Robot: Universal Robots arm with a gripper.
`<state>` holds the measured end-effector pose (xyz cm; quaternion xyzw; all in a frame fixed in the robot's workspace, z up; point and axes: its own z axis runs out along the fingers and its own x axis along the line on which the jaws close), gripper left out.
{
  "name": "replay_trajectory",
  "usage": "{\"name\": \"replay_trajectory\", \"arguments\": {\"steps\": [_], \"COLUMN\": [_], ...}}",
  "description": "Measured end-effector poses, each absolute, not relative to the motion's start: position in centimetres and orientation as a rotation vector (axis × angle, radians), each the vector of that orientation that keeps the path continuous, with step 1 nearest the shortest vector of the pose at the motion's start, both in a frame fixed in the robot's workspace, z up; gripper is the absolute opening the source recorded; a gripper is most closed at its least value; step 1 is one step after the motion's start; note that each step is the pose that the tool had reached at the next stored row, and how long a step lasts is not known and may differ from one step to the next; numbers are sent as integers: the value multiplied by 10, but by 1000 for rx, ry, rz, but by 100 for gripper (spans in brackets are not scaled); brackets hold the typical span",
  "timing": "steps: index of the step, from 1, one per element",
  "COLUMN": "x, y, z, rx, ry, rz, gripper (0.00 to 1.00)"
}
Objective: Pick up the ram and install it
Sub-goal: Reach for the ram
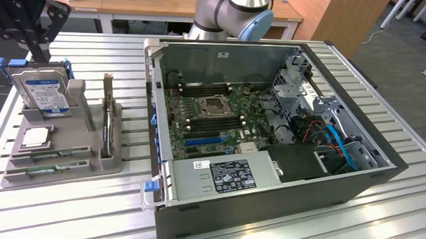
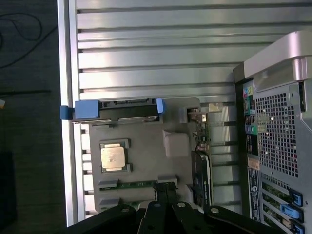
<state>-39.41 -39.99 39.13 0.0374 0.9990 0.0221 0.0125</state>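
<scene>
Approach to the ram (image 1: 54,156), standing on its long edge in a slot along the grey holder's (image 1: 91,147) edge opposite the hard drive (image 1: 47,92). Gripper (image 2: 165,191) closed, empty, above the holder. For a sound pick: open fingers first, centre over mid-length, pinch the two faces squarely.
</scene>
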Motion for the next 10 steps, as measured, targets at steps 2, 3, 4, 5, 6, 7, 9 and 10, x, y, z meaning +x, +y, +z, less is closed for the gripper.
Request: {"name": "replay_trajectory", "arguments": {"steps": [2,3,4,5,6,7,9,10], "x": [-394,-394,-394,-394,-394,-394,-394,-394], "y": [-402,-404,-405,-407,-408,-410,-413,-415], "z": [391,391,391,391,391,391,391,391], "rx": [117,117,117,117,117,117,117,117], "ry": [3114,3114,3114,3114,3114,3115,3115,3115], "rz": [69,69,68,68,68,67,67,66], "gripper": [11,11,11,11,11,11,11,11]}}
